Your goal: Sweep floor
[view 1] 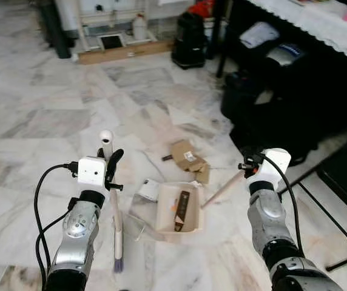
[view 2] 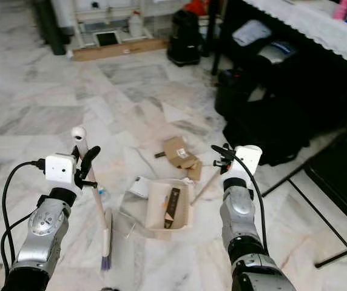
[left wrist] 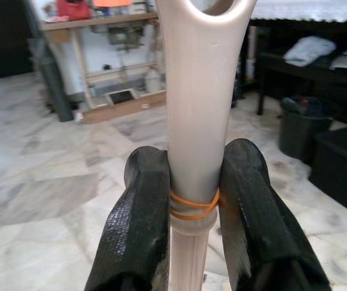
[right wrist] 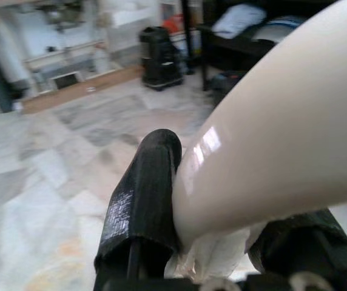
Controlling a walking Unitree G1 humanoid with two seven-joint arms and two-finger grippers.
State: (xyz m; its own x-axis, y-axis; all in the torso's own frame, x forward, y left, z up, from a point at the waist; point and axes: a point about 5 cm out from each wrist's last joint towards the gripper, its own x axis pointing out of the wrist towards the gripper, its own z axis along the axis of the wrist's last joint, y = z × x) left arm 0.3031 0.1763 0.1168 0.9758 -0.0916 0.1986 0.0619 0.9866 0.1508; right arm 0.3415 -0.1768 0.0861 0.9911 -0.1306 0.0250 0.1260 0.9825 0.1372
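Note:
My left gripper [view 1: 111, 171] is shut on the white handle of a small broom [view 1: 116, 225]. The broom stands nearly upright with its bristles on the marble floor in front of me. In the left wrist view both black fingers [left wrist: 142, 224] clamp the handle [left wrist: 193, 145] at an orange rubber band. My right gripper [view 1: 246, 166] is shut on the cream handle [right wrist: 270, 145] of a dustpan [view 1: 178, 209]. The pan lies flat on the floor between my arms and holds a dark strip of debris. Crumpled brown cardboard [view 1: 187, 156] lies just beyond the pan, and a white paper scrap [view 1: 150, 189] beside it.
A black bin [view 1: 189, 40] stands far ahead by a low wooden shelf [view 1: 124, 50]. Black bags and a dark table [view 1: 319, 36] with a white cloth crowd the right side. Black metal legs [view 1: 337, 224] cross the floor at right. Open marble floor lies to the left.

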